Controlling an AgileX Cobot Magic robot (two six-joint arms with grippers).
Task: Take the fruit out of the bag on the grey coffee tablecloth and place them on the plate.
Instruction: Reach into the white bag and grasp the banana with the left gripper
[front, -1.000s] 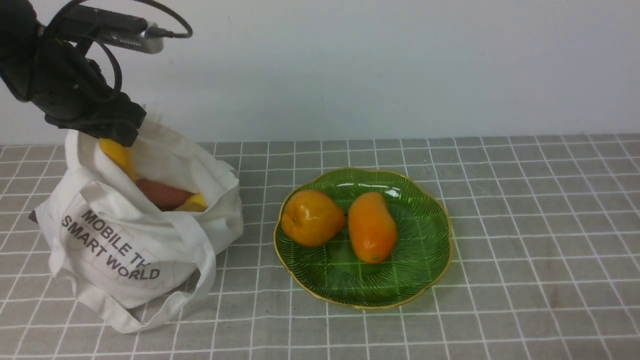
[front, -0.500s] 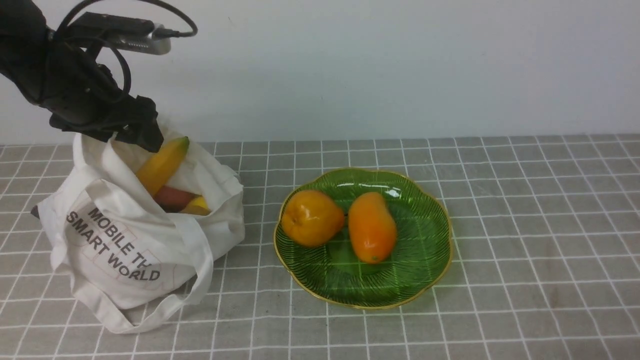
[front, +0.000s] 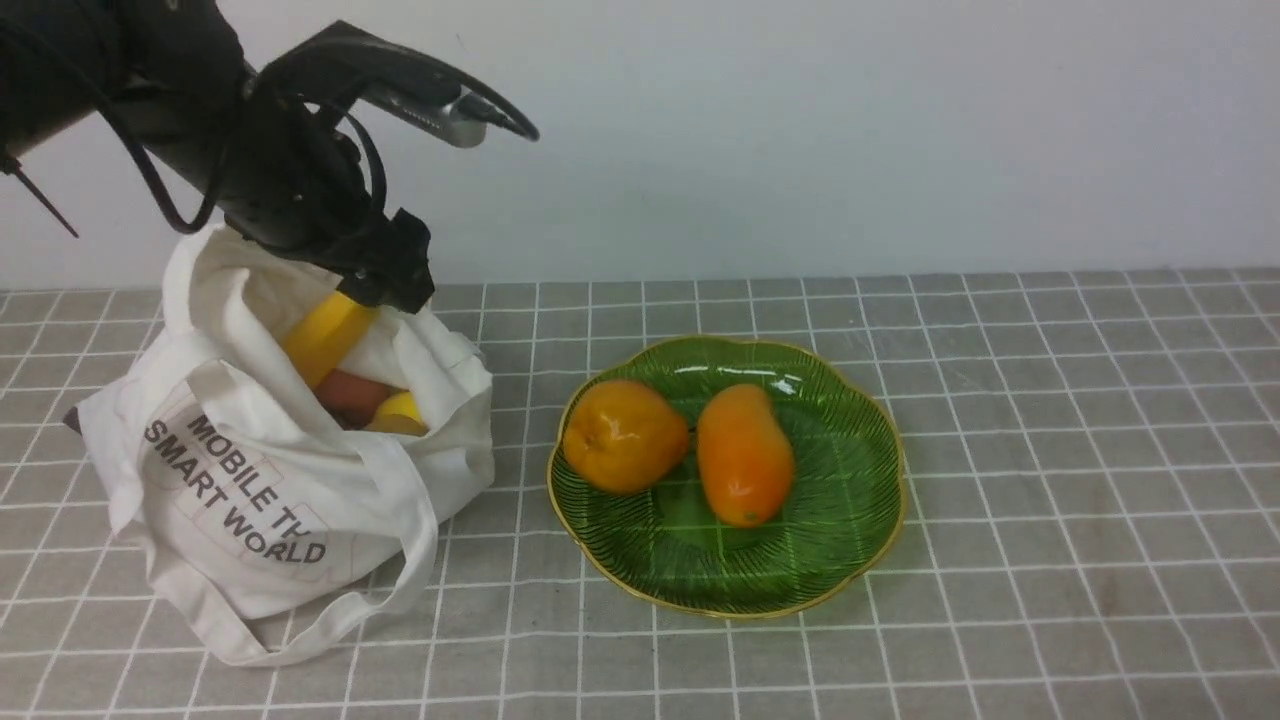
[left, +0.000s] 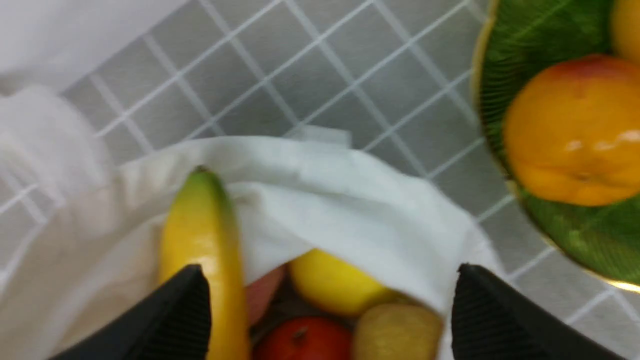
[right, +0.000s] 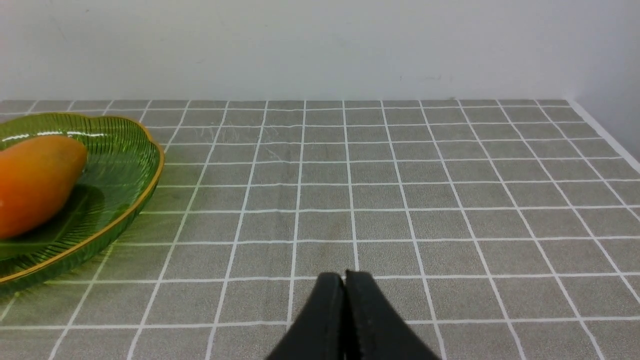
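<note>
The white bag (front: 250, 500) stands open on the grey checked tablecloth (front: 1050, 400) at the left. A yellow banana (front: 325, 340) sticks out of it, above a reddish fruit (front: 350, 392) and a yellow one (front: 400, 412). My left gripper (front: 385, 280) hovers over the bag's mouth, open; in the left wrist view (left: 330, 295) the banana (left: 202, 235) lies right beside one finger. The green plate (front: 830, 560) holds a round orange fruit (front: 622, 435) and an oval orange one (front: 745, 455). My right gripper (right: 345, 275) is shut and empty over the cloth.
A white wall runs behind the table. The left wrist view shows more fruit inside the bag: a red one (left: 305, 342) and a brownish one (left: 397, 332). The cloth's right edge (right: 600, 130) shows in the right wrist view.
My left gripper has moved right over the bag's mouth. The banana has swung from leaning left to leaning right, and its tip is now hidden behind the gripper.
</note>
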